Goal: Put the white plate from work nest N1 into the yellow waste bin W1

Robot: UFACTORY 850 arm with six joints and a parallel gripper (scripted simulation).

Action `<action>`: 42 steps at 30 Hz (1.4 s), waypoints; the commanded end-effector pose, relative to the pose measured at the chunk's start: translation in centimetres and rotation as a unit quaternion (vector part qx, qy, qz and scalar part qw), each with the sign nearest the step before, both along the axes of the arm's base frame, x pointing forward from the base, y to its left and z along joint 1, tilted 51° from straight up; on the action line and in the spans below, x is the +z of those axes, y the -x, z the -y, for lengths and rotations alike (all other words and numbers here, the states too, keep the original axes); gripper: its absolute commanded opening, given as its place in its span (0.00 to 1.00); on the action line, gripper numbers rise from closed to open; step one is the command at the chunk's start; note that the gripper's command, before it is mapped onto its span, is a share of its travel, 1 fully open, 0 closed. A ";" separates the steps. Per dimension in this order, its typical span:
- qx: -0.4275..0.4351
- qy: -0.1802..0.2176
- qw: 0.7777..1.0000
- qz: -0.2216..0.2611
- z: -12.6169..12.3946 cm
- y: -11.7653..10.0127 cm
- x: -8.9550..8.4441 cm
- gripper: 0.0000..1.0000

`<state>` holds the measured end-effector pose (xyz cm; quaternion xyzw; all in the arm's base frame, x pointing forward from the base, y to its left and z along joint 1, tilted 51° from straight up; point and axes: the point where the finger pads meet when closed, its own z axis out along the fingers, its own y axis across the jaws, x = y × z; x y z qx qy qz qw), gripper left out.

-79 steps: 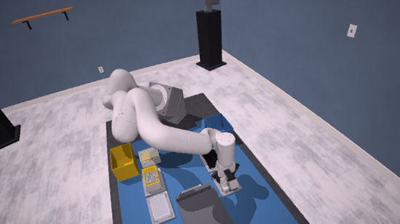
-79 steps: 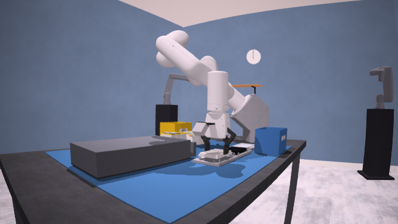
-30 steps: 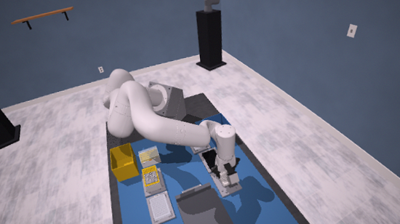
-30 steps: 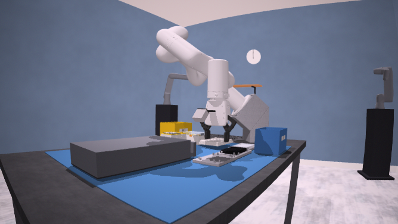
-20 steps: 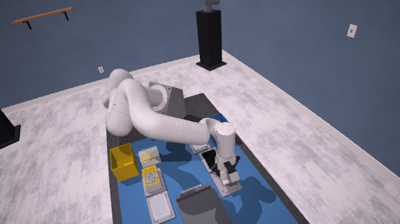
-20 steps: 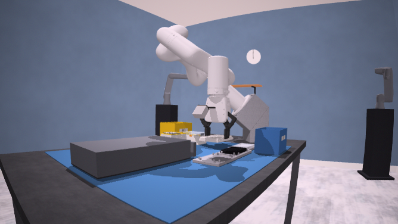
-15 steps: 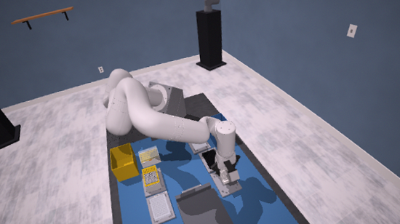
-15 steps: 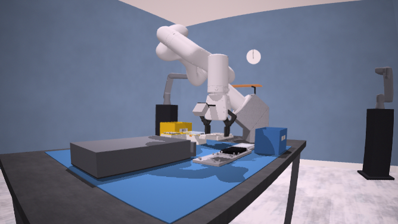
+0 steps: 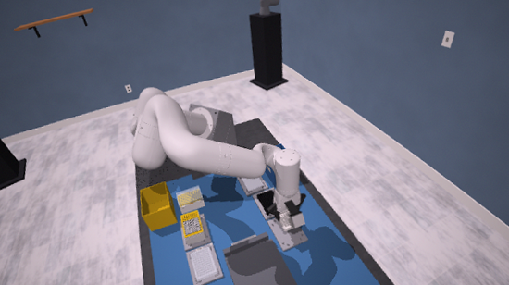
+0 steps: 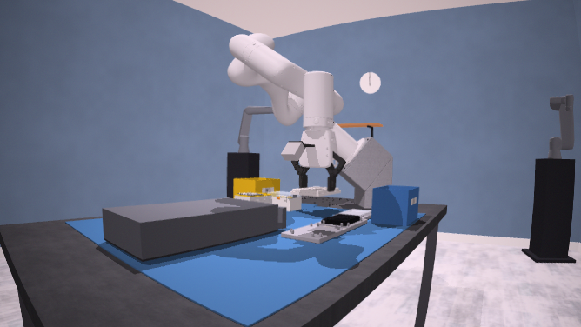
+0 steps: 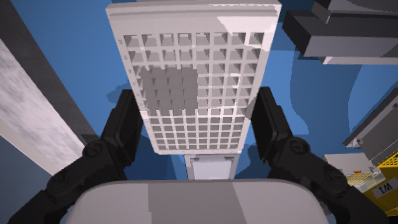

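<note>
My wrist housing hides my pincer (image 11: 194, 120) base; both fingers clamp the white plate (image 11: 192, 75) (far end cut off), lifted above the blue mat (image 10: 243, 278); yellow bin W1 (image 9: 156, 207) sits well apart.

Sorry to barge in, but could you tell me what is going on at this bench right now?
The white arm's gripper is shut on the white plate, gripping it by its long sides and holding it in the air above the work nest. The yellow waste bin stands upright at the far side of the blue mat, so the plate is not there yet.
</note>
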<state>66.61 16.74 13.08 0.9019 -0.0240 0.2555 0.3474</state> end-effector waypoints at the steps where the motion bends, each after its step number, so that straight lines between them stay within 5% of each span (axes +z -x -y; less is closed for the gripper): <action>1: 0.000 0.000 1.000 0.001 -0.5 0.3 0.5 0.00; 24: 0.000 0.000 1.000 0.001 -1.6 1.0 1.5 0.00; 42: 0.000 0.000 1.000 0.000 1.4 3.9 2.6 0.00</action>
